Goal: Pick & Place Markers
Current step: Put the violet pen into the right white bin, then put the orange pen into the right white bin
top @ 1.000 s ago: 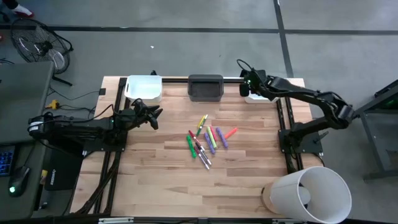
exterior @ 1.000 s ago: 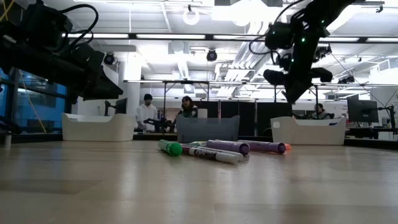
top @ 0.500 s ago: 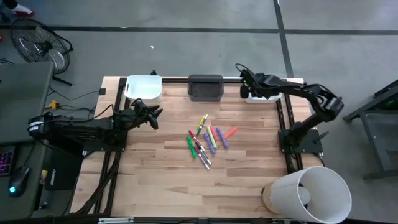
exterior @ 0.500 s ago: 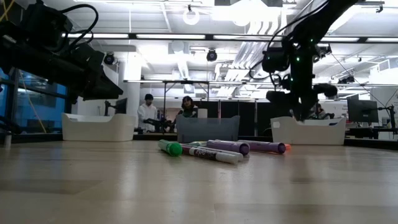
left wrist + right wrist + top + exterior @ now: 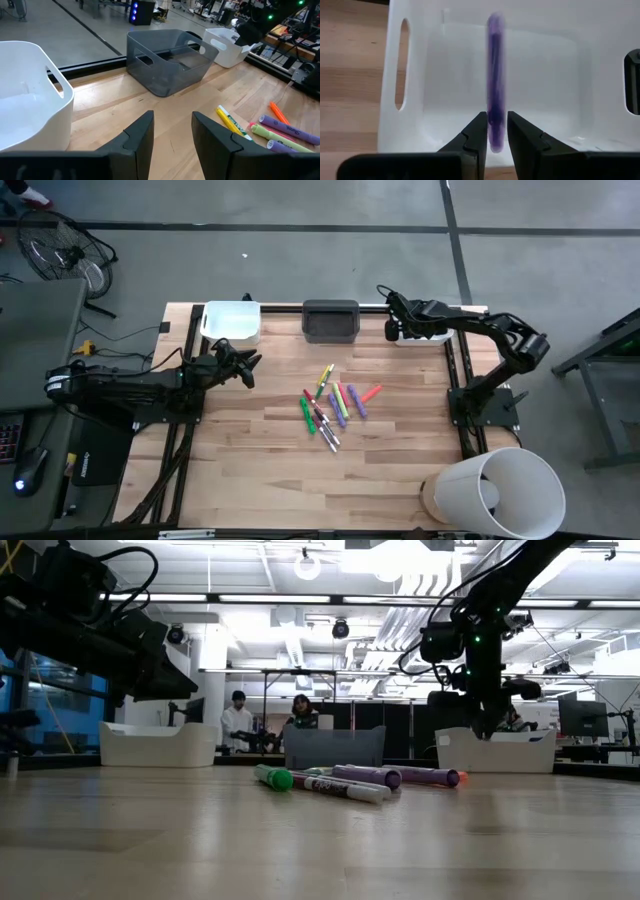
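My right gripper (image 5: 493, 131) has moved down over the white bin (image 5: 545, 75). Only my wrist view shows its fingers clamped on a purple marker (image 5: 495, 80). My left gripper (image 5: 172, 132) waits, fingers apart.

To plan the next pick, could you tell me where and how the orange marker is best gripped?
Probably mid-barrel, from straight above, closing across its width: the orange marker lies flat and slanted at the pile's edge, seemingly clear of the other markers, so both long sides look free.
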